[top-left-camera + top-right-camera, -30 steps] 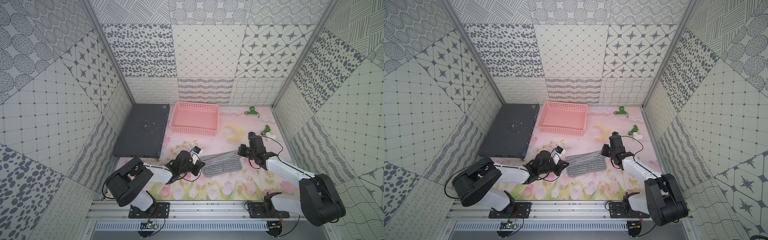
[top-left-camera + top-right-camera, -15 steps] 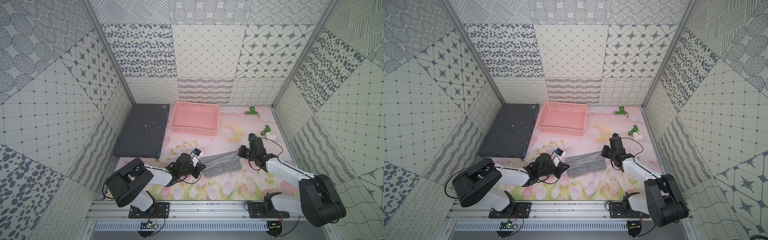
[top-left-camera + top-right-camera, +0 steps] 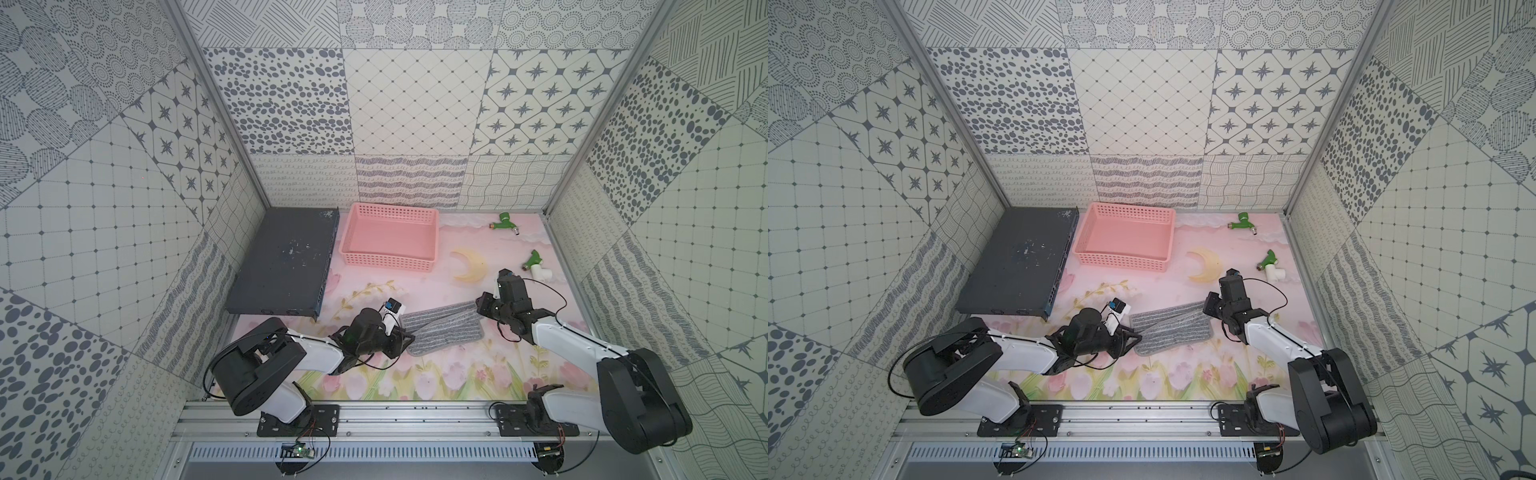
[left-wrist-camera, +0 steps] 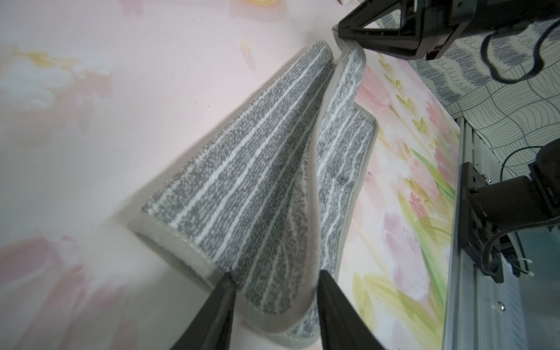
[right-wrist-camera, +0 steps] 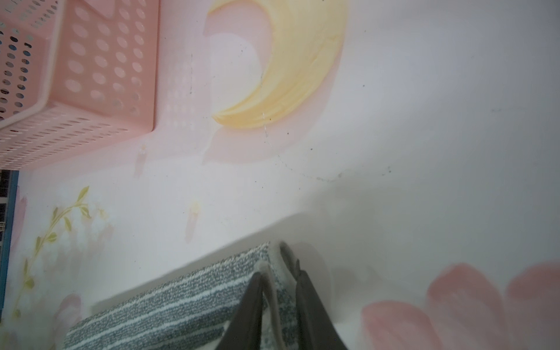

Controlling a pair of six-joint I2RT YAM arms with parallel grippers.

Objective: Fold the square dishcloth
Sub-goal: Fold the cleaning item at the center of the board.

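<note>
The square dishcloth (image 3: 442, 328) (image 3: 1169, 328), grey with whitish stripes, lies folded in two layers on the pink flower mat between the arms. My left gripper (image 3: 409, 337) (image 3: 1136, 336) is low at the cloth's left end. In the left wrist view its jaws (image 4: 274, 274) stand open astride the folded corner of the dishcloth (image 4: 257, 181). My right gripper (image 3: 480, 307) (image 3: 1207, 306) is at the far right corner. In the right wrist view its jaws (image 5: 278, 272) are slightly apart, with the hem of the dishcloth (image 5: 181, 303) lying between them.
A pink basket (image 3: 388, 262) stands at the back, with a flat dark grey box (image 3: 286, 262) to its left. Two green pipe fittings (image 3: 505, 220) (image 3: 534, 262) lie at the back right. A yellow moon (image 3: 469, 266) is printed on the mat. A metal rail (image 3: 415, 415) runs along the front.
Both grippers were shut on the cloth's ends and have now parted their jaws, the left wider than the right. The folded cloth stays flat where it lay.
</note>
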